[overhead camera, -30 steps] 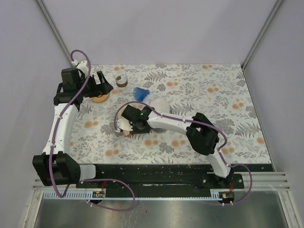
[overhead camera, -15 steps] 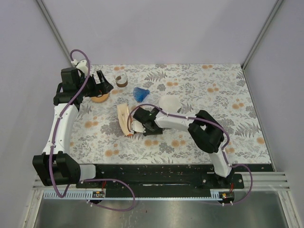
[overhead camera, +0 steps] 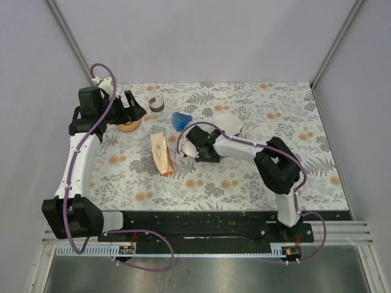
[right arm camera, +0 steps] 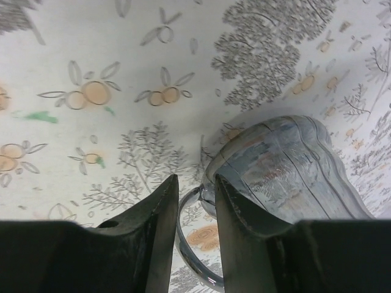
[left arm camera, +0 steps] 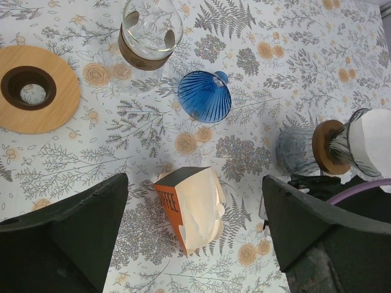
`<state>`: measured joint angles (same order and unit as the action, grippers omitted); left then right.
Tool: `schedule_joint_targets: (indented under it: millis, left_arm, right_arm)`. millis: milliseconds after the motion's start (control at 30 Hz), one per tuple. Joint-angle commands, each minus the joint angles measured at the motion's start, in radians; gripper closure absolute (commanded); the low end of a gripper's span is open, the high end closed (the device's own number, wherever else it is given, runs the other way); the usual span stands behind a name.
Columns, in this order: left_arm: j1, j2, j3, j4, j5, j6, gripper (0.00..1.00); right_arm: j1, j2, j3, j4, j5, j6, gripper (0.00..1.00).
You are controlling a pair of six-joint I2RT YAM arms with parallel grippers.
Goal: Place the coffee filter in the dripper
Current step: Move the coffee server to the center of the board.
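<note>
"FFEE" on orange filter box (left arm camera: 188, 210)

Far-left corner crowded: wooden ring (overhead camera: 127, 126), banded glass cup (overhead camera: 156, 104) and blue dripper (overhead camera: 181, 119) stand near one another, with the left gripper (left arm camera: 195, 178) spread wide beside the ring. Filter box (overhead camera: 162, 152) lies nearer; a bare lane runs between box and dripper. Right arm (overhead camera: 244, 149) bars the centre, right gripper (right arm camera: 195, 186) pinched on the upright glass carafe (left arm camera: 293, 149). Right side of the table (overhead camera: 305, 122) lies open.

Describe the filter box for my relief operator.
On the floral table, find the blue cone near the back; just in front lies the filter box, left of the right tool gripping a glass dripper. It alone is orange, cream papers showing.
</note>
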<state>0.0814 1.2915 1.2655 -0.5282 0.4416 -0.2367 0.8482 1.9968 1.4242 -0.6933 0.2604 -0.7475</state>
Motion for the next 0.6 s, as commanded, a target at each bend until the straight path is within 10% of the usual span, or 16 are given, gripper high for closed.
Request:
schedule_joint_targets:
  millis: [0,567]
  left_arm:
    - [0.006,-0.003,-0.002,0.046,0.028,-0.006,0.06]
    - [0.006,0.009,-0.005,0.05,0.042,-0.004,0.06]
  right_arm:
    - [-0.047,0.0,0.002,0.052,0.062,0.004,0.61]
    - [-0.241,0.03,-0.019,0.155,0.102,-0.027,0.59]
